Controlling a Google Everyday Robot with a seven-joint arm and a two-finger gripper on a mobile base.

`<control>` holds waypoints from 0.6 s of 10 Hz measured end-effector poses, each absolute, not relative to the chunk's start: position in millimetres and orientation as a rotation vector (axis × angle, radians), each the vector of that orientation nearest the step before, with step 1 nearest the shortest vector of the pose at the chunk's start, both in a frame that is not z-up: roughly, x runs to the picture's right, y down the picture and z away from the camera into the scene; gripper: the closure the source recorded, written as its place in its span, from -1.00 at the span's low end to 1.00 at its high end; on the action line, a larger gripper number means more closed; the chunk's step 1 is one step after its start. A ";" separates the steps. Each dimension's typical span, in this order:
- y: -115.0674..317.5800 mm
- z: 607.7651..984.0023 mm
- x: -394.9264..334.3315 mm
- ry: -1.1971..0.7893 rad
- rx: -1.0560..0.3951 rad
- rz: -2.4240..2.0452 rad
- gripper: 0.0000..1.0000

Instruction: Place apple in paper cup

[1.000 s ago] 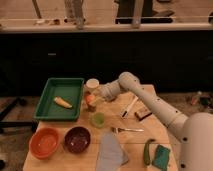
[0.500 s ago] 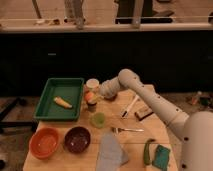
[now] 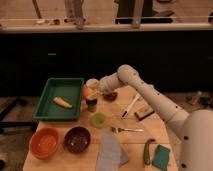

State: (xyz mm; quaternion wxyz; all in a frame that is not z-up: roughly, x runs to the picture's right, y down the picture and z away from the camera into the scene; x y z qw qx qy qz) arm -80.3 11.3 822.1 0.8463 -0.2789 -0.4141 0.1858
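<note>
The gripper (image 3: 93, 91) is clenched around the apple (image 3: 87, 92), just right of the green tray (image 3: 50, 100). The paper cup (image 3: 92, 83) stands just behind the apple, beside the tray's far right corner.

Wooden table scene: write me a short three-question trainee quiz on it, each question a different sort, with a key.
1. True or false: the gripper is shut on the apple.
2. Which thing lies inside the green tray?
A. a fork
B. a long yellow item
C. a green cup
3. Fill in: the apple is held above the dark ____ standing just right of the tray.

Key
1. True. The gripper, at the tray's right edge, holds the apple in the air, with the paper cup just behind it.
2. B. The yellow item lies in the tray; the fork and the green cup sit on the table.
3. cup.
</note>
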 end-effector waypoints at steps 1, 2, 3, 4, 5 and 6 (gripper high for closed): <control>6.5 821.1 -82.0 -0.878 -0.583 0.391 1.00; 0.7 820.2 -83.4 -0.883 -0.576 0.392 1.00; -5.1 819.7 -85.1 -0.886 -0.570 0.391 1.00; -11.4 820.1 -87.8 -0.889 -0.567 0.389 1.00; -17.4 821.8 -90.7 -0.890 -0.565 0.387 1.00; -22.4 823.6 -92.9 -0.890 -0.563 0.384 1.00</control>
